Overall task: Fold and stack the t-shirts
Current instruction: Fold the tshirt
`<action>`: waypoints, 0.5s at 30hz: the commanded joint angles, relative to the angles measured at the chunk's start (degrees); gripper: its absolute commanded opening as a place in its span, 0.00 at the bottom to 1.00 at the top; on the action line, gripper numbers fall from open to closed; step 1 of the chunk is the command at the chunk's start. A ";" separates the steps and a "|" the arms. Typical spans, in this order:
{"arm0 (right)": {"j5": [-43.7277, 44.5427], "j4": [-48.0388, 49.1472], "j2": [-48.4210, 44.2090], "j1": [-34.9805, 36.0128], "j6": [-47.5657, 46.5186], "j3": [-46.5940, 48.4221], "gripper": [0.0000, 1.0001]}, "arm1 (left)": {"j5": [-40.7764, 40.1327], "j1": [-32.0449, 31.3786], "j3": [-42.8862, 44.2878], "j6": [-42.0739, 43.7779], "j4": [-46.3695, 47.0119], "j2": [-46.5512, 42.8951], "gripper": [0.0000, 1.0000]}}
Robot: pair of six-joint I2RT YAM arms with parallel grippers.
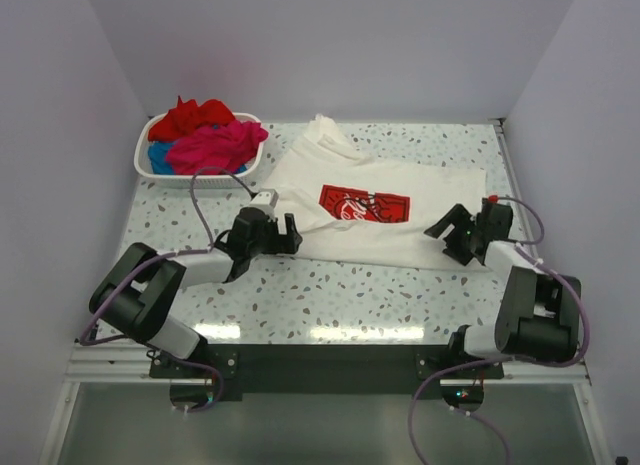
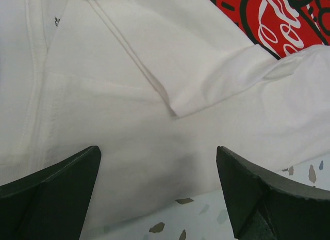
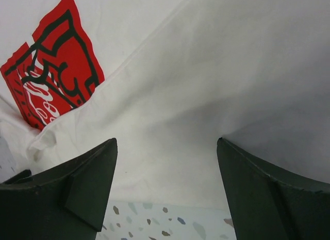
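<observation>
White cloth t-shirt with red rectangular print (image 1: 385, 233) lies spread on the speckled table (image 1: 330, 295); my left gripper (image 2: 157, 168) and right gripper (image 3: 166, 157) are wide open, empty, near its near hem, perhaps dragging it toward the front of the table.

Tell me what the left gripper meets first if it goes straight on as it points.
Probably the white t-shirt: its near edge lies just ahead of the open left gripper; height above it, if any, is unclear.
</observation>
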 commanded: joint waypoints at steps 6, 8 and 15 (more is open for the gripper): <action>11.04 -20.25 -16.73 -0.78 3.68 -4.50 0.90 | 1.51 -4.04 -8.63 -4.96 -10.40 -7.39 1.00; 13.67 -24.48 -20.50 -0.78 2.55 -3.44 0.90 | 0.27 -7.64 -9.60 -6.62 -11.82 -9.25 1.00; 15.81 -30.73 -31.14 0.26 -7.47 5.95 0.79 | -6.13 -13.10 -9.25 -11.20 -26.63 -24.59 1.00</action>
